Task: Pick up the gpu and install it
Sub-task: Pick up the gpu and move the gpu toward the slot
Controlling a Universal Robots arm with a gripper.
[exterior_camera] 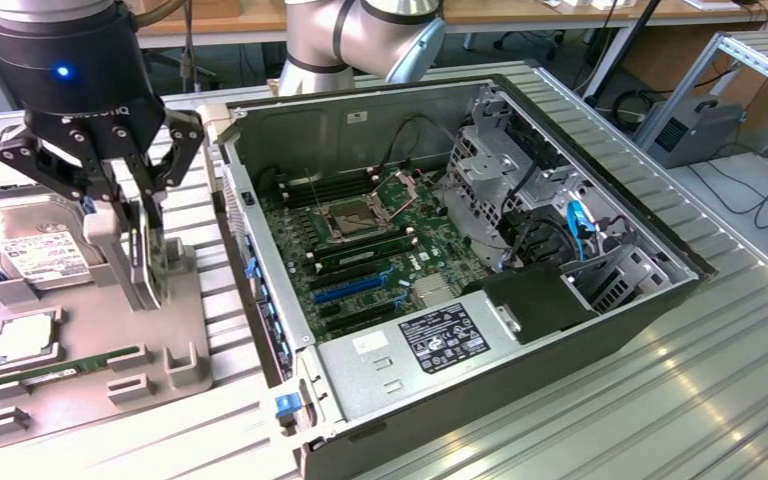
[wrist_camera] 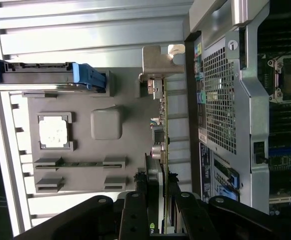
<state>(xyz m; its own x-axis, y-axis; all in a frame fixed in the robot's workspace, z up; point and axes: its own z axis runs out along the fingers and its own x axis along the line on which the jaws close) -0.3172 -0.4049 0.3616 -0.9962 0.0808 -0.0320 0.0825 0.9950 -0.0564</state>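
Note:
The gpu (exterior_camera: 157,272) hangs in my gripper above the grey fixture tray (exterior_camera: 187,335), at the exterior view's left beside the open computer case (exterior_camera: 651,300). My gripper (exterior_camera: 137,215) hangs straight down over it, one finger on each face of the card. In the wrist view the gpu (wrist_camera: 160,125) runs edge-on, its silver end bracket (wrist_camera: 158,62) at the far end. The gripper (wrist_camera: 157,182) is shut on the card's near part, with the black fingers (wrist_camera: 135,205) pressed against both sides. The card is lifted clear of the tray.
The tray (wrist_camera: 85,100) holds a silver hard drive (exterior_camera: 37,250), a square processor (exterior_camera: 24,340) and a green memory stick (exterior_camera: 64,372). The case lies open with its motherboard (exterior_camera: 357,240) and blue card slot (exterior_camera: 351,285) exposed. Its perforated back wall (wrist_camera: 220,100) stands close beside the card.

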